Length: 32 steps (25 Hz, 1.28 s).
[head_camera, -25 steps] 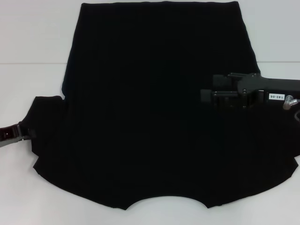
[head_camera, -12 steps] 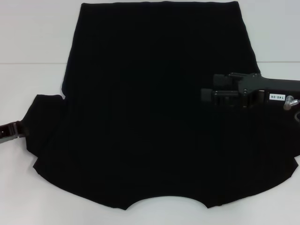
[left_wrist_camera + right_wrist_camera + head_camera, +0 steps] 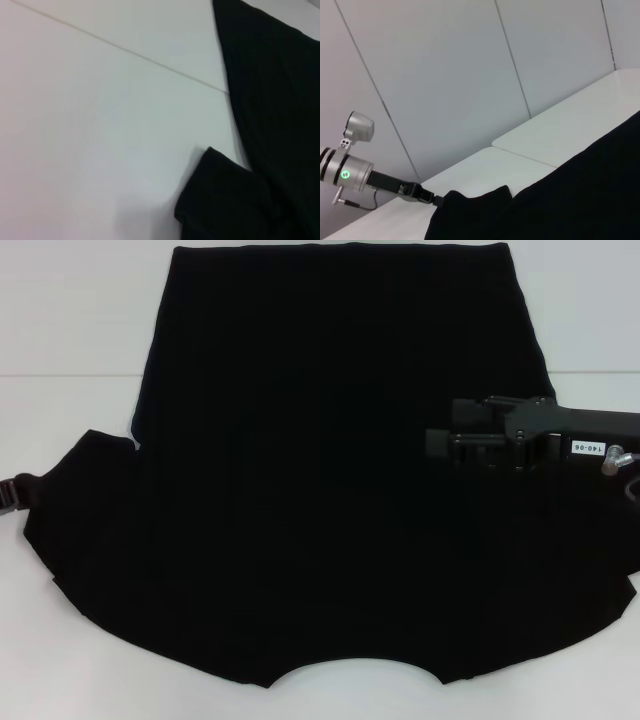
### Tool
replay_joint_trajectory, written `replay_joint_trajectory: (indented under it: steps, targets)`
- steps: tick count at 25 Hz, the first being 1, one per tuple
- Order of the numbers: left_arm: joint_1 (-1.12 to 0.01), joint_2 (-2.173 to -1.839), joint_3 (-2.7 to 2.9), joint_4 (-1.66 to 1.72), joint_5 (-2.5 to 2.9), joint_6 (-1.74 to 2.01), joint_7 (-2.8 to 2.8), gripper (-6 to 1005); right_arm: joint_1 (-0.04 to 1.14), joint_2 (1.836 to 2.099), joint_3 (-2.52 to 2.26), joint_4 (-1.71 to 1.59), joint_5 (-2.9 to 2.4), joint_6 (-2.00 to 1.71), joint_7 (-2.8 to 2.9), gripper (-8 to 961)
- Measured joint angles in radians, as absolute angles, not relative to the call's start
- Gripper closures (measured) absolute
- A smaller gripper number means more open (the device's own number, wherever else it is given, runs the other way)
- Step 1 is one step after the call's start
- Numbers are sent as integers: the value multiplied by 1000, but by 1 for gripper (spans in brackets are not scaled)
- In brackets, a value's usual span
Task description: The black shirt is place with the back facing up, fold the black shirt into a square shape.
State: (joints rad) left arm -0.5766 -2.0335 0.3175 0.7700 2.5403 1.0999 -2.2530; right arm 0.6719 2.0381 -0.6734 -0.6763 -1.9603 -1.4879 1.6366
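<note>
I have the black shirt [image 3: 330, 470] spread flat across the white tabletop [image 3: 60, 320], neckline at the near edge, hem at the far side. My left gripper [image 3: 22, 492] sits at the tip of the left sleeve [image 3: 75, 490], and from the way the cloth bunches around it I judge it is gripping the sleeve, though the fingertips are buried in black fabric. My right gripper [image 3: 440, 443] hovers over the right half of the shirt, and it is wide open. No fold is made yet: both sleeves lie outward and the body is full width, so the whole square remains to be formed.
</note>
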Motion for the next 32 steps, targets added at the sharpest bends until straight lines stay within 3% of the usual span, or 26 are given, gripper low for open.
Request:
replay_joint_trajectory:
  steps: [23, 32]
  targets:
    - [-580, -2026, 315, 772, 2534, 1012, -2249, 968, 672, 2039, -673, -683, -1950, -1489, 1637, 72]
    - [-588, -2026, 316, 804, 2377, 1223, -2173, 958, 672, 2040, -673, -684, -1950, -1489, 1637, 71]
